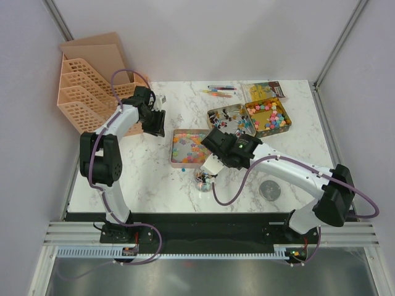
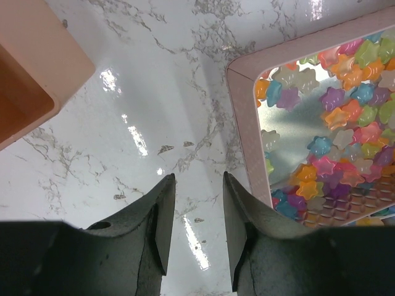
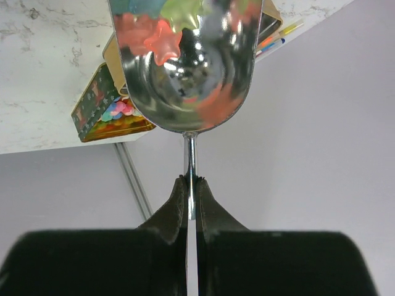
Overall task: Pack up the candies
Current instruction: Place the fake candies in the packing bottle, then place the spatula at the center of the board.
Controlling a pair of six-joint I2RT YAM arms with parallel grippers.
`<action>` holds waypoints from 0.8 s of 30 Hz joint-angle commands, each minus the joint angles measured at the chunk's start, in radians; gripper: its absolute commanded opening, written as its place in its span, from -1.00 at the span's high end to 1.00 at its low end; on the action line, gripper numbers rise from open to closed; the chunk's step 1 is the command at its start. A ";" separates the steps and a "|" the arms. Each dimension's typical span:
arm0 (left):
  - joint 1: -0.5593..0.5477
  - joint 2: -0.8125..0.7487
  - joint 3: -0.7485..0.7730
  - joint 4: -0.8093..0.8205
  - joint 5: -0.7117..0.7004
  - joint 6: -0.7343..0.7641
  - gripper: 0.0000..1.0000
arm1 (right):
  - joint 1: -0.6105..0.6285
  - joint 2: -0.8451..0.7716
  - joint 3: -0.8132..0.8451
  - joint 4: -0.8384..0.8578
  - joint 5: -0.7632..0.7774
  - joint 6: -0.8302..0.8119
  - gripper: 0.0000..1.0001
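The candies [image 2: 345, 111] are bright star-shaped sweets filling a pink tray [image 2: 241, 123] [image 1: 174, 148] in the middle of the table. My left gripper [image 2: 197, 179] [image 1: 154, 123] hangs open over bare marble just left of that tray, with nothing between its fingers. My right gripper [image 3: 191, 180] [image 1: 213, 165] is shut on the thin handle of a metal scoop [image 3: 191, 92]. A few star candies [image 3: 162, 38] lie in the scoop's bowl. The scoop is held over a small clear container [image 1: 203, 180] in front of the tray. More candies fill two open tins [image 1: 268, 115] [image 1: 227, 117] at the back right.
An orange mesh file organizer [image 1: 86, 86] [image 2: 31, 74] stands at the back left, close to my left gripper. Coloured pens [image 1: 219, 92] and a tin lid [image 1: 264, 90] lie along the back edge. A round grey disc [image 1: 270, 189] rests near the right arm.
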 commanded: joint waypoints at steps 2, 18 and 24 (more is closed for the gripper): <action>0.005 -0.016 0.041 0.017 0.038 -0.034 0.14 | 0.048 -0.057 -0.015 -0.018 0.101 0.033 1.00; 0.004 -0.057 0.019 0.031 0.033 -0.041 0.14 | -0.008 0.004 0.100 -0.100 0.193 0.293 1.00; -0.007 -0.070 -0.010 0.031 -0.253 -0.028 0.12 | -0.358 0.053 0.188 -0.143 -0.012 0.507 1.00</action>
